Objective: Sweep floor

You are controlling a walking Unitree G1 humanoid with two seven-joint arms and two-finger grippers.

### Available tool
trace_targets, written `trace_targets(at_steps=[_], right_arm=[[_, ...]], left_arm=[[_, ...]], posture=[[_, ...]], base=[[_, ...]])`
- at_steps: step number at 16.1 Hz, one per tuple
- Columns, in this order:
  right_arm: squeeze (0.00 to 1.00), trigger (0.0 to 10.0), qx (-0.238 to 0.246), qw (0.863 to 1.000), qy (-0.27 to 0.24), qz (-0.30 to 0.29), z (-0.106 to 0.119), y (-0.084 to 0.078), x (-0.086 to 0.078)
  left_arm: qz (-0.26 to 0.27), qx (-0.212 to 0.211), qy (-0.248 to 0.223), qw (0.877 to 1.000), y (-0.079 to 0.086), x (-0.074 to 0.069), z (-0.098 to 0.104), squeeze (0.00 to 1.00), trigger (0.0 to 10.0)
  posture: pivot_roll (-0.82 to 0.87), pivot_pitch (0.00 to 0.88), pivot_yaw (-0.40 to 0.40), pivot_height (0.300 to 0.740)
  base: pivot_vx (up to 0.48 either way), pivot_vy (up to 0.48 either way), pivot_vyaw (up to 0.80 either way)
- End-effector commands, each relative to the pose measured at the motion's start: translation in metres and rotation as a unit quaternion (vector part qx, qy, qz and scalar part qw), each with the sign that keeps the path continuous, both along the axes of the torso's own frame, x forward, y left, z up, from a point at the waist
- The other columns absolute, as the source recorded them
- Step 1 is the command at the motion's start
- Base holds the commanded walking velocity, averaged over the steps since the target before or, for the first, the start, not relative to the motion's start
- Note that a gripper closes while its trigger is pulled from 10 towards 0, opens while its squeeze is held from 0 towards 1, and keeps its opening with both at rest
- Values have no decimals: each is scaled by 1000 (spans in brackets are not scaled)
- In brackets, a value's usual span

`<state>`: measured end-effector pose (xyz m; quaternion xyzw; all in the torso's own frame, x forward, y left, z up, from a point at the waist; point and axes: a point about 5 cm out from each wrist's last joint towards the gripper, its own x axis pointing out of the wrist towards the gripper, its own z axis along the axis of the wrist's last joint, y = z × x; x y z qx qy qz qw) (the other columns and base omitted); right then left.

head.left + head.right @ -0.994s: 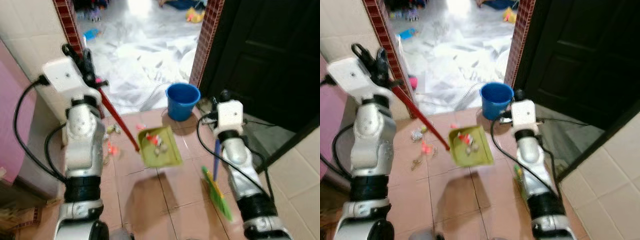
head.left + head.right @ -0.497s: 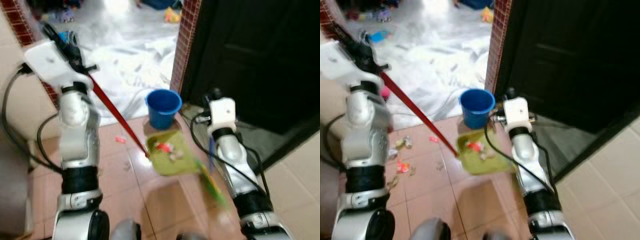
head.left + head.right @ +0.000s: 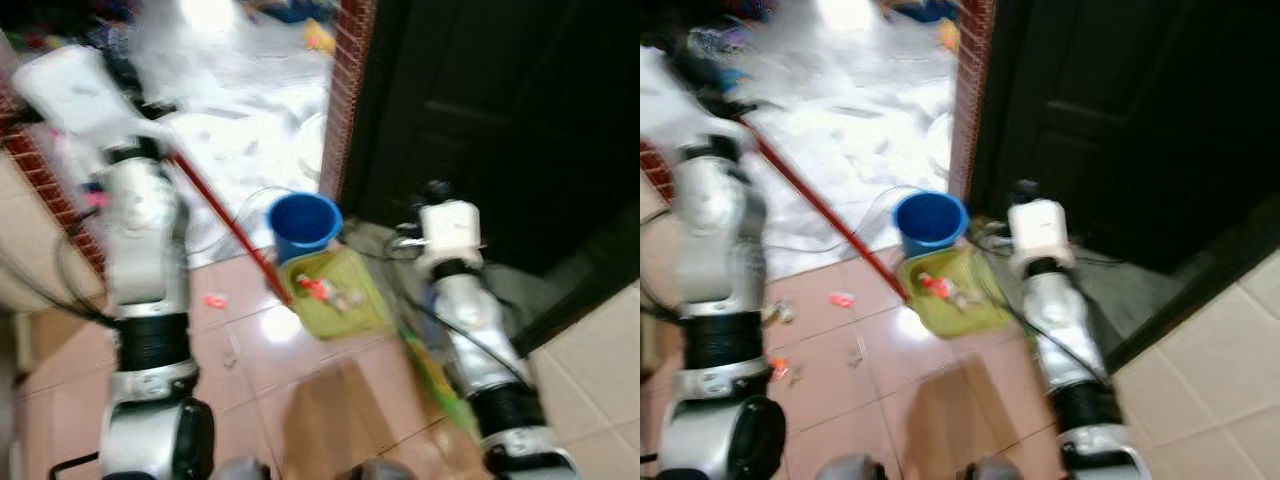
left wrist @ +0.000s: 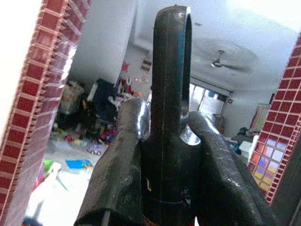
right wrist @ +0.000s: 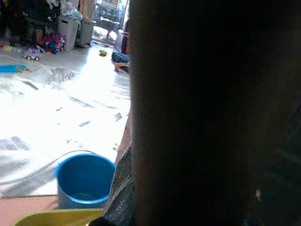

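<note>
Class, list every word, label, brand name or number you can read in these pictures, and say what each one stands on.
None: no readable text on the blue bucket, the yellow-green dustpan with its red handle, the broom or the dark door.
The head views are blurred; any small print is lost.

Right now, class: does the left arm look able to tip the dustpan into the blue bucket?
Probably yes. The left gripper grips the red handle, and the dustpan hangs beside the blue bucket, with nothing between.
</note>
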<state>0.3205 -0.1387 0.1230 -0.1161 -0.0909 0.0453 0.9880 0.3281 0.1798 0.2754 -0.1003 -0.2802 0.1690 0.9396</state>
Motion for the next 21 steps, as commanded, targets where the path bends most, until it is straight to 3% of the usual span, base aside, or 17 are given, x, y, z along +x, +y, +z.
trace_targets(at_steps=[1, 7, 9, 21], right_arm=[[0, 10000, -12, 999, -29, -11, 14, -10, 3], [0, 10000, -17, 999, -28, -1, 12, -7, 2], [0, 10000, -18, 999, -29, 1, 12, -6, 2], [0, 10000, -19, 999, -28, 1, 10, -6, 1]], left_arm=[[8, 40, -53, 998, -11, -4, 25, 0, 10000], [1, 43, -58, 997, -25, -2, 30, 0, 10000], [31, 71, -66, 995, -23, -3, 34, 0, 10000], [118, 92, -53, 987, -10, -5, 31, 0, 10000]], posture=[[25, 0, 1, 740], [24, 0, 5, 740], [24, 0, 5, 740], [29, 0, 4, 740]], base=[[450, 0, 0], [448, 0, -168], [450, 0, 0], [442, 0, 0]])
